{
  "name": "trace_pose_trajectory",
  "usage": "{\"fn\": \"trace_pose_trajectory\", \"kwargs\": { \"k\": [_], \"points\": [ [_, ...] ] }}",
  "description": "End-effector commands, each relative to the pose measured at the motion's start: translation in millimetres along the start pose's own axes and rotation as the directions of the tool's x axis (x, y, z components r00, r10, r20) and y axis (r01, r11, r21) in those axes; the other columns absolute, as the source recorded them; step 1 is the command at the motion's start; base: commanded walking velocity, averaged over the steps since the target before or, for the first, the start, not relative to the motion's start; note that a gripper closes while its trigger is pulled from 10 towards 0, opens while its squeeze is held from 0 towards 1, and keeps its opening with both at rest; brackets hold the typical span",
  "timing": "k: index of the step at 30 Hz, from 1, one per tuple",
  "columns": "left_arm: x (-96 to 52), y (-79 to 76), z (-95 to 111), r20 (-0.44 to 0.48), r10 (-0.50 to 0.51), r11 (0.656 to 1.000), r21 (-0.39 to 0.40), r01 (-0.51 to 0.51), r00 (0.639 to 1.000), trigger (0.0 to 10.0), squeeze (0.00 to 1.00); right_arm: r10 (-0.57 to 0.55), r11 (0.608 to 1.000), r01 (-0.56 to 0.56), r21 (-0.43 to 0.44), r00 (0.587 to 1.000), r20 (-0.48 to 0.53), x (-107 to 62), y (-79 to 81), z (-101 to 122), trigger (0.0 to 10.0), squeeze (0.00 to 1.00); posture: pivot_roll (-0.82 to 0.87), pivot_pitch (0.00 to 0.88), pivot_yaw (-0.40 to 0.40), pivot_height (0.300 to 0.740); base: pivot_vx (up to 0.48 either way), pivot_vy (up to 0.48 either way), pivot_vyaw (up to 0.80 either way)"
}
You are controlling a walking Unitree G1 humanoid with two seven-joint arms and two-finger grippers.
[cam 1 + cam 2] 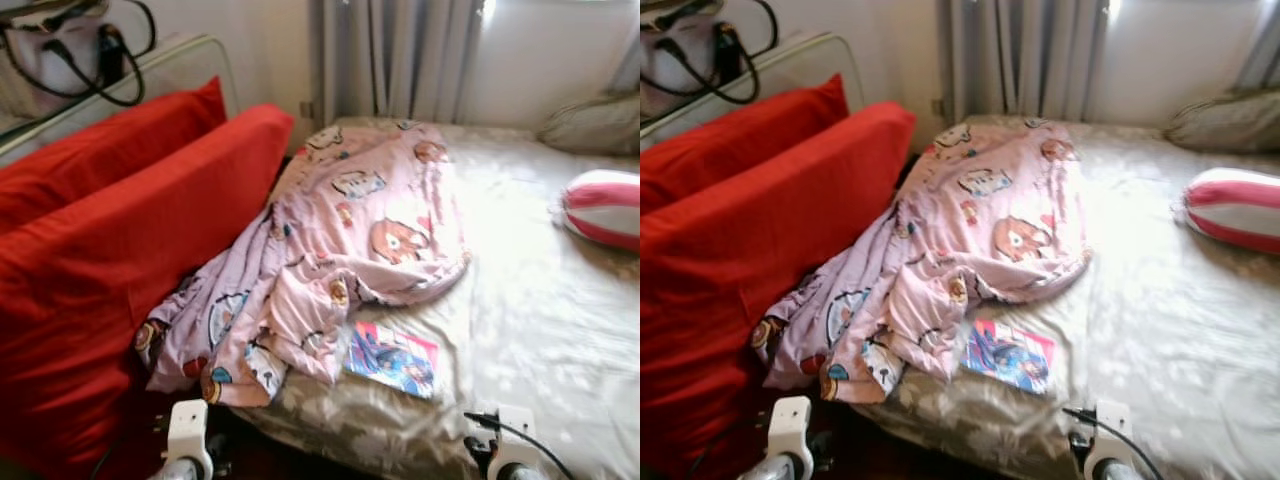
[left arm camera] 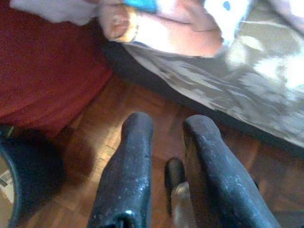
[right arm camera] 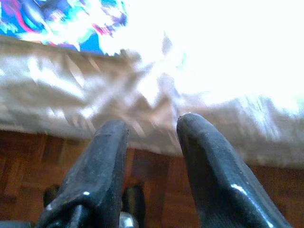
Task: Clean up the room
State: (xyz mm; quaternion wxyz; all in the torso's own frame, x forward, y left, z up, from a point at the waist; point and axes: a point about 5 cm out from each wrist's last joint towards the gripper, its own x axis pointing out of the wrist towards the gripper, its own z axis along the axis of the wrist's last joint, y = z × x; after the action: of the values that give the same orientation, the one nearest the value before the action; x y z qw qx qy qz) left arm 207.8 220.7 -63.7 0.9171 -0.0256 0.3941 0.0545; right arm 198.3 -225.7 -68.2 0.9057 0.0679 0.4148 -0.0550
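Both grippers are hanging empty, fingers apart, right gripper (image 3: 149,126) just short of the colourful comic book (image 1: 392,359), left gripper (image 2: 166,128) below the crumpled pink cartoon-print blanket (image 1: 340,240), red cushions (image 1: 110,260) crowding beside it.

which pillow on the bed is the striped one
The round pillow at the bed's right edge, with red and white stripes; the other pillow, behind it, is plain beige.

Book (image 1: 392,359): top edge just clear of the pink blanket (image 1: 340,250); cover artwork blurred, unreadable. Striped cushion (image 1: 603,208) cut off at the frame edge. Bed (image 3: 213,57) surface overexposed in the right wrist view, detail lost. Dark round object (image 2: 19,175), possibly a bin, truncated at the edge.
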Motion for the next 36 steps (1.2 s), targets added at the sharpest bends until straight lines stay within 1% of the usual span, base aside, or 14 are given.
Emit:
{"fn": "trace_pose_trajectory", "kwargs": {
  "k": [1, 9, 10, 18, 23, 24, 26, 27, 28, 29, 30, 32, 34, 36],
  "points": [
    [-0.6, 3.1, -1, -0.003, 0.007, 1.000, -0.006, -0.007, 1.000, 10.0, 0.00, 0.002, 1.000, -0.002, 0.015, 1.000, -0.013, -0.6, 2.6, -6, 10.0, 0.00, -0.04, 0.000, 0.058, 0.740, 0.000, 0.000, 0.00],
    [-0.8, 2.4, 2, 0.037, -0.003, 1.000, -0.027, 0.004, 0.999, 10.0, 0.00, 0.001, 1.000, -0.002, 0.030, 0.999, 0.037, -1.0, 2.3, -3, 10.0, 0.00, -0.04, 0.000, 0.057, 0.740, 0.000, 0.000, 0.00],
    [-1.2, 2.0, 4, 0.067, -0.006, 0.999, -0.044, 0.009, 0.998, 10.0, 0.00, 0.008, 0.999, -0.010, 0.033, 0.996, 0.083, -1.5, 2.7, 1, 10.0, 0.00, -0.04, 0.000, 0.056, 0.740, 0.000, 0.000, 0.00],
    [-4.1, 1.1, 6, 0.160, -0.008, 0.996, -0.088, 0.022, 0.987, 10.0, 0.00, 0.026, 0.998, -0.036, 0.042, 0.975, 0.223, -5.8, 2.4, 6, 10.0, 0.00, -0.04, 0.000, 0.036, 0.740, 0.000, 0.000, 0.00],
    [-7.6, 2.1, 0, 0.192, -0.008, 0.994, -0.106, 0.029, 0.981, 10.0, 0.00, 0.022, 0.997, -0.040, 0.062, 0.965, 0.262, -10.0, 0.4, 0, 10.0, 0.00, -0.05, 0.000, 0.030, 0.740, 0.000, 0.000, 0.00],
    [-2.2, -3.7, 33, 0.296, -0.026, 0.995, -0.087, 0.054, 0.955, 10.0, 0.00, 0.021, 0.997, -0.040, 0.066, 0.964, 0.266, -11.4, -0.2, -3, 10.0, 0.00, -0.05, 0.000, 0.036, 0.740, 0.000, 0.000, 0.00],
    [0.8, -12.9, 82, 0.440, -0.053, 0.995, -0.056, 0.086, 0.896, 10.0, 0.00, 0.021, 0.997, -0.040, 0.068, 0.963, 0.270, -13.5, -1.0, -8, 10.0, 0.00, -0.05, 0.000, 0.040, 0.740, 0.000, 0.000, 0.00],
    [-1.6, -17.7, 114, 0.540, -0.068, 0.994, -0.035, 0.103, 0.839, 10.0, 0.00, 0.048, 0.997, -0.068, 0.043, 0.930, 0.365, -8.0, 9.9, 22, 10.0, 0.00, -0.05, 0.000, 0.045, 0.740, 0.000, 0.000, 0.00],
    [-1.6, -17.7, 114, 0.540, -0.068, 0.994, -0.035, 0.103, 0.839, 10.0, 0.00, 0.048, 0.997, -0.068, 0.043, 0.930, 0.365, -8.0, 9.9, 22, 10.0, 0.00, -0.05, 0.000, 0.045, 0.740, 0.000, 0.000, 0.00],
    [-4.8, -17.0, 123, 0.585, -0.073, 0.994, -0.022, 0.105, 0.807, 10.0, 0.00, 0.094, 0.994, -0.107, -0.008, 0.834, 0.544, -3.0, 37.5, 96, 10.0, 0.00, -0.05, 0.000, 0.054, 0.740, 0.000, 0.000, 0.00],
    [-4.8, -17.0, 123, 0.585, -0.073, 0.994, -0.022, 0.105, 0.807, 10.0, 0.00, 0.094, 0.994, -0.107, -0.008, 0.834, 0.544, -3.0, 37.5, 96, 10.0, 0.00, -0.05, 0.000, 0.054, 0.740, 0.000, 0.000, 0.00],
    [-6.7, -14.4, 121, 0.599, -0.077, 0.995, -0.008, 0.103, 0.797, 10.0, 0.00, 0.092, 0.995, -0.101, -0.017, 0.802, 0.591, -5.5, 41.5, 110, 10.0, 0.00, -0.06, 0.000, 0.070, 0.740, 0.000, 0.000, 0.00],
    [-10.3, -10.9, 119, 0.623, -0.083, 0.995, 0.004, 0.102, 0.778, 10.0, 0.00, 0.093, 0.995, -0.095, -0.030, 0.775, 0.625, -9.2, 39.7, 112, 10.0, 0.00, -0.06, 0.000, 0.077, 0.740, 0.000, 0.000, 0.00],
    [-16.7, -6.9, 111, 0.649, -0.114, 0.993, 0.054, 0.105, 0.752, 10.0, 0.00, 0.109, 0.994, -0.088, -0.066, 0.731, 0.673, -16.0, 38.6, 111, 10.0, 0.00, -0.07, 0.000, 0.088, 0.740, 0.000, 0.000, 0.00]
  ]
}}
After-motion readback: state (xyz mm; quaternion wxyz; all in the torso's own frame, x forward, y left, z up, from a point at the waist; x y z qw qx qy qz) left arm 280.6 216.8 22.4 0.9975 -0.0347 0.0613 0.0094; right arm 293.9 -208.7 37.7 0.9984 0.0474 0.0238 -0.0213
